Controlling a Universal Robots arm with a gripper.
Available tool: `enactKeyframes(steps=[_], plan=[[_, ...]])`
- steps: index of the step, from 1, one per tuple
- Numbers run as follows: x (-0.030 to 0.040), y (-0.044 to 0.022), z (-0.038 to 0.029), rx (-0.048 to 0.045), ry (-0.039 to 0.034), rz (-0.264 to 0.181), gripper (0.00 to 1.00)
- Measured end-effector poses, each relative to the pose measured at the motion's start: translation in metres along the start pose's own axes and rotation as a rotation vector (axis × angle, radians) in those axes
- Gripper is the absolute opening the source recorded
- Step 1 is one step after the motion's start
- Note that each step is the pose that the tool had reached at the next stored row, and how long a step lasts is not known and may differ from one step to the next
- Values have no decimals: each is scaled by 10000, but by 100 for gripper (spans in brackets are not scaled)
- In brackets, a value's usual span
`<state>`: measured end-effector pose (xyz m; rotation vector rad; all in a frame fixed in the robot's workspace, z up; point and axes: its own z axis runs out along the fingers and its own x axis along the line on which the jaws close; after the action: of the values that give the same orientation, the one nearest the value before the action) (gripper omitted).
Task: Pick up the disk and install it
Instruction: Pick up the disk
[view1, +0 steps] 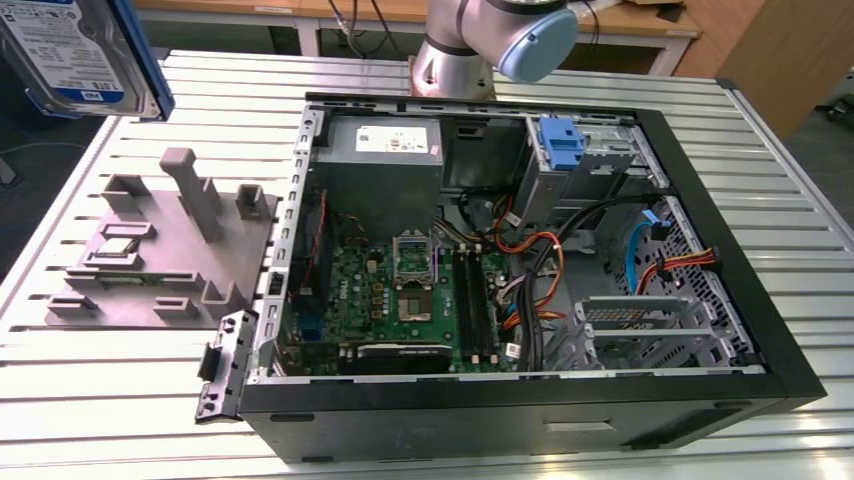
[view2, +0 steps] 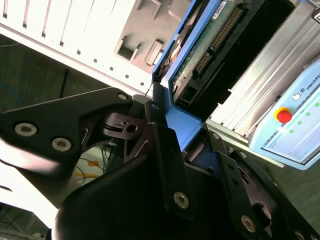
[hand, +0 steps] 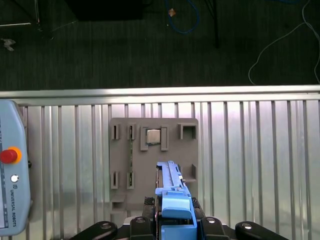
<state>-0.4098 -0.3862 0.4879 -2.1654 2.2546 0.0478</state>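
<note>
Slatted aluminium table (view1: 120, 400), ribbed, with open slats around the black tower case (view1: 507, 415), side panel off. Matte grey blocky fixture plate (hand: 145, 165) lies flat on the exterior view's left of the case. Your disk (view1: 74, 45) hangs in open air above that plate. The gripper (hand: 176, 227) pinches its blue carrier end.

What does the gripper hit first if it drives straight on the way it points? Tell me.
Likely the grey fixture on the table: in the first wrist view the gripper, shut on the disk, points at it, so the disk would touch first. Depth is unclear.
</note>
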Motion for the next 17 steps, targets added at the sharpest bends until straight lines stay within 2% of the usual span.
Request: enactKeyframes(steps=[7, 17], plan=[[2, -37, 0, 0, 1, 0, 37], [131, -72, -4, 1, 1, 0, 37]])
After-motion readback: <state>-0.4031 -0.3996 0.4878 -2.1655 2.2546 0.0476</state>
